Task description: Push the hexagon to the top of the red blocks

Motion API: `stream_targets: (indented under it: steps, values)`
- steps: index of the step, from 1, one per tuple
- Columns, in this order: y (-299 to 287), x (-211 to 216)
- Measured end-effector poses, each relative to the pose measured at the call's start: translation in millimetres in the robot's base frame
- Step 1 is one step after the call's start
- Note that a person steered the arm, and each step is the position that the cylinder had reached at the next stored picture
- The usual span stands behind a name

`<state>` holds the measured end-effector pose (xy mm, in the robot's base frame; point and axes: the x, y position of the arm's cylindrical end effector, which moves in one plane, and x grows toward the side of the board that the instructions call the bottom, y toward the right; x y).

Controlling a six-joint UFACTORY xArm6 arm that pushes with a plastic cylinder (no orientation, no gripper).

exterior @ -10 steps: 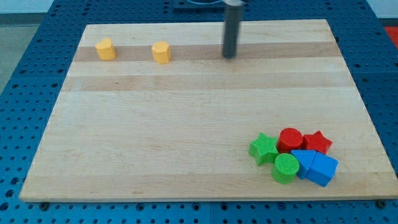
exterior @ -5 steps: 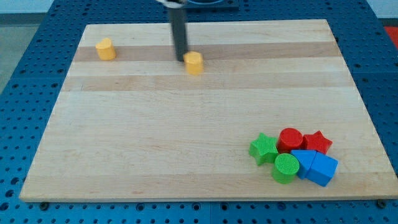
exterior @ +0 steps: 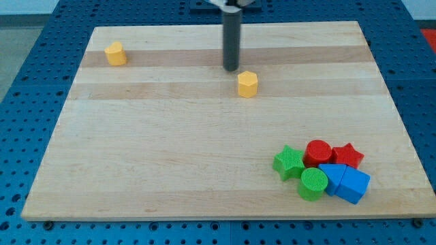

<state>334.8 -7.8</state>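
Rod tip (exterior: 231, 69) stands just far-left of the yellow hexagon (exterior: 247, 84).
Two yellow, two red, two green, two blue blocks; no pincer, no legible writing.

The rod is hanging straight down from the twelve o'clock edge of the view, totally vertical. My tip (exterior: 231, 69) is sitting on the surface, a bit above centre.

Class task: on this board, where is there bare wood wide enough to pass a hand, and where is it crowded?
Free: the wide stretch between the yellow hexagon and the cluster, plus the view's bottom left below the other yellow block. Crowded: bottom right, where green star, red cylinder, red star, green cylinder and blue blocks huddle.
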Motion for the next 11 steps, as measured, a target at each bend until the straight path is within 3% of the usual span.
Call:
stream_targets:
  steps: [1, 2, 3, 4, 5, 6, 7, 8, 9, 11]
  values:
    - [17, 40]
    - [86, 78]
    - [125, 90]
    - [93, 83]
    - [82, 41]
    - [115, 26]
    - [166, 64]
    - [207, 129]
    - [213, 135]
    - [162, 112]
